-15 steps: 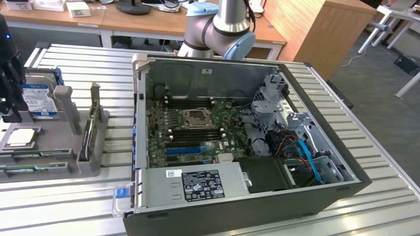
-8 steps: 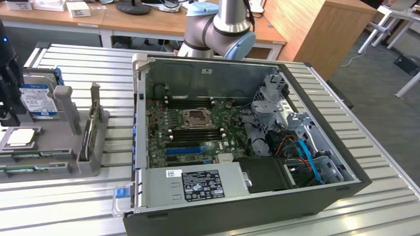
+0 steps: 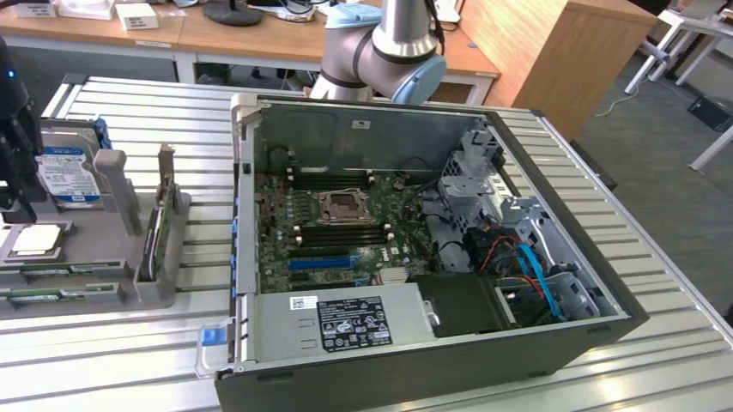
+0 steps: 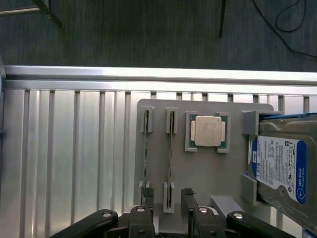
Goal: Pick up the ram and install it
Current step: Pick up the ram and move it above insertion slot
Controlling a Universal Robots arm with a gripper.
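2 ram sticks (image 4: 170, 148) in holder (image 4: 198, 173), gripper (image 4: 167, 196) spread wide, WD Blue drive (image 4: 280, 168)

**Silver-grey arm, pale blue caps, black gripper**

The Universal Robots arm (image 3: 384, 39) is a smooth silver-grey metal tube that widens into a rounded joint housing. Pale blue caps (image 3: 421, 81) close the ends of the joint, with a thin dark seam where tube and housing meet. In the wrist view the gripper (image 4: 166, 192) is matte black. It has two narrow, square-edged fingers (image 4: 143, 218) set on broad, rounded links (image 4: 89, 223), and round silver screw heads (image 4: 106, 214) shine at the pivots.
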